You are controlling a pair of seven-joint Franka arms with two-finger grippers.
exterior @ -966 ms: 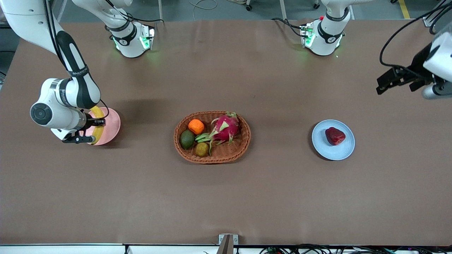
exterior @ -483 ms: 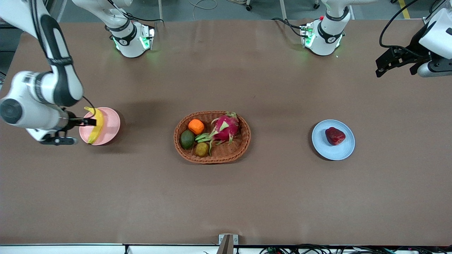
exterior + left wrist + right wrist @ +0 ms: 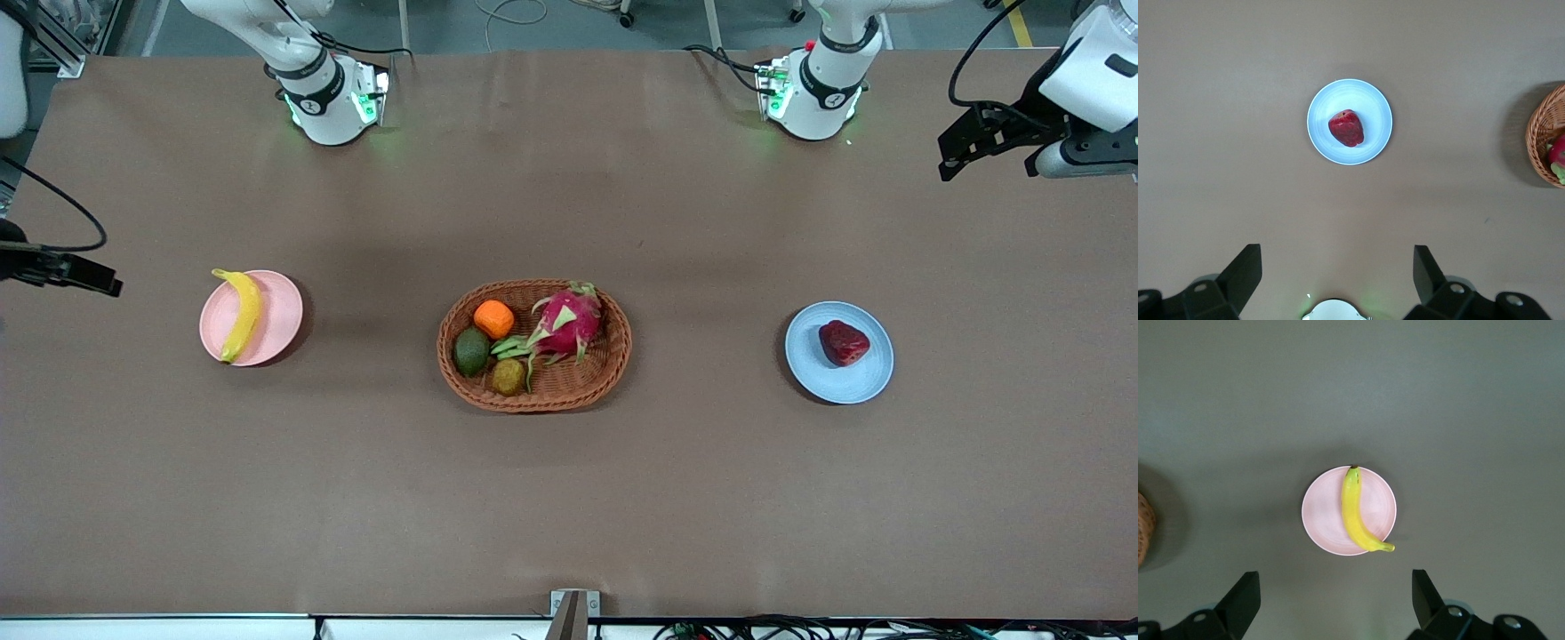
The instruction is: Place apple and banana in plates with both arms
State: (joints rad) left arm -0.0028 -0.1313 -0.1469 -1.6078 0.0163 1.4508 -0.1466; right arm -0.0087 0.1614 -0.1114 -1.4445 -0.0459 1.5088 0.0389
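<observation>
Banana (image 3: 238,315) on pink plate (image 3: 280,313), frame mid-left. Apple (image 3: 843,342) on blue plate (image 3: 853,384), mid-right. Both placements look done. Left gripper (image 3: 994,153) upper right, right gripper (image 3: 62,271) at left edge: fingers apart, empty. Nothing left but retreat.

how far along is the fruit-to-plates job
Looks finished: the banana lies on the pink plate, the apple on the blue plate. Nothing is in hand: the left gripper and right gripper are open and empty, up above them. Nothing visibly left.
</observation>
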